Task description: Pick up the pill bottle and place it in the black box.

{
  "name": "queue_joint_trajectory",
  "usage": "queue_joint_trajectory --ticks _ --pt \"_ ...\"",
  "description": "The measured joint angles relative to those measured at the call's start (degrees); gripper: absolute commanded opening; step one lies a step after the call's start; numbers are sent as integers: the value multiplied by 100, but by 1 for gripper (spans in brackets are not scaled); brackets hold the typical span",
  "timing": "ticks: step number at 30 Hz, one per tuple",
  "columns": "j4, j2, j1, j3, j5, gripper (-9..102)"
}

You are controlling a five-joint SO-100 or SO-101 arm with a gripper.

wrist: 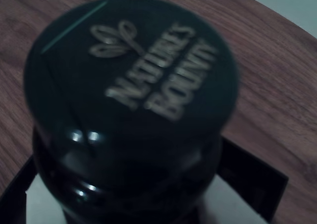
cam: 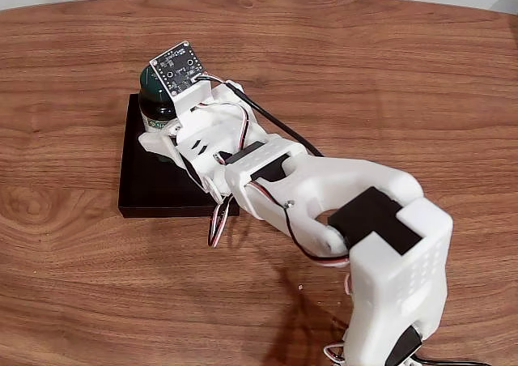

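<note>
Wood-grain counter (cam: 364, 66) fills the fixed view, warm brown with a pale strip of wall along the top edge. At about ten o'clock from the picture's centre sits the black box (cam: 150, 184), a low matte tray, and the white arm (cam: 348, 196) reaches up to it from the five o'clock corner.

Over the box's far end, the pill bottle (cam: 155, 99) stands upright with its dark green cap at about eight o'clock from the wrist's small circuit board (cam: 178, 66). In the wrist view the cap (wrist: 133, 65) looms large with pale lettering across it, the bottle's dark shoulder below it and black box wall at five and seven o'clock.

The jaws (cam: 162, 131) sit at the bottle's label, still clamped on it, though the wrist housing hides the fingertips. I cannot tell whether the bottle's base touches the box floor.

This looks like the placing step, nearly finished. The next move probably calls for settling the bottle down, widening the jaws, and backing off toward five o'clock without tipping it.
</note>
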Motion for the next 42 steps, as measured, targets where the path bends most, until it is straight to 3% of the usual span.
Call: queue_joint_trajectory --ticks 8,24,42 --pt "0 0 0 -9 0 22" --pt "0 0 -18 -9 79 39" --pt "0 466 79 545 79 45"
